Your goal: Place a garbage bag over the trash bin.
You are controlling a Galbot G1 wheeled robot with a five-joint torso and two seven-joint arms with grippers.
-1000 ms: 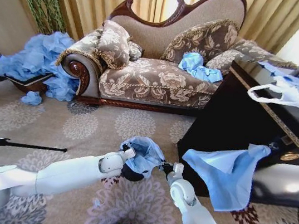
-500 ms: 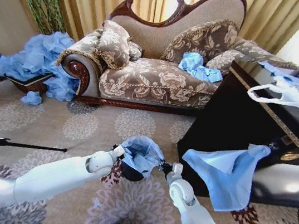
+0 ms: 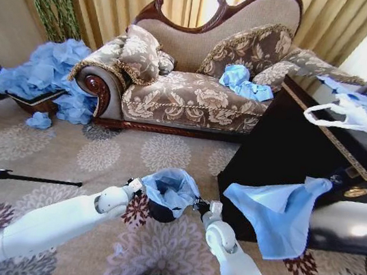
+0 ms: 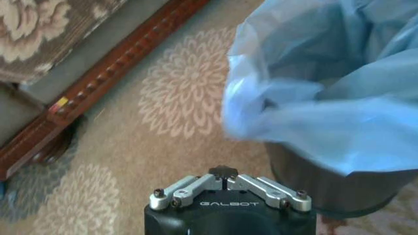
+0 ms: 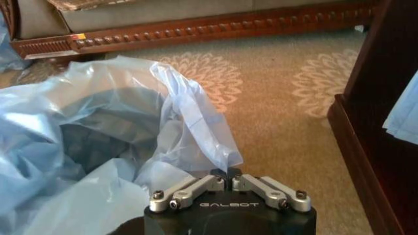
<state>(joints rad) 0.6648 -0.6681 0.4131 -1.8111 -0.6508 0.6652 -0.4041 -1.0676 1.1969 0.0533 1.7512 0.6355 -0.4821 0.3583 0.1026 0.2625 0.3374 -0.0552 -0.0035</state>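
The small black trash bin (image 3: 160,211) stands on the patterned carpet just ahead of me. The light-blue garbage bag (image 3: 171,185) is draped into its mouth and over its rim. In the left wrist view the garbage bag (image 4: 326,112) hangs over the bin's dark wall (image 4: 339,183). My left gripper (image 3: 136,186) is a little to the left of the bin, and its own camera shows it (image 4: 224,171) shut, empty and clear of the plastic. My right gripper (image 3: 201,206) is at the bin's right side, where it (image 5: 226,174) is shut on a flap of the garbage bag (image 5: 196,127).
A dark wooden cabinet (image 3: 285,153) stands close on the right, with a blue bag (image 3: 276,210) hanging off it and a white handled bag (image 3: 352,118) on top. The sofa (image 3: 190,90) is behind the bin, a heap of blue bags (image 3: 44,75) lies far left, and a black rod (image 3: 19,176) lies on the carpet.
My left gripper has drawn back leftward from the bag's rim and no longer touches it. The bag now sits wider over the bin's mouth. The right gripper has hardly moved.
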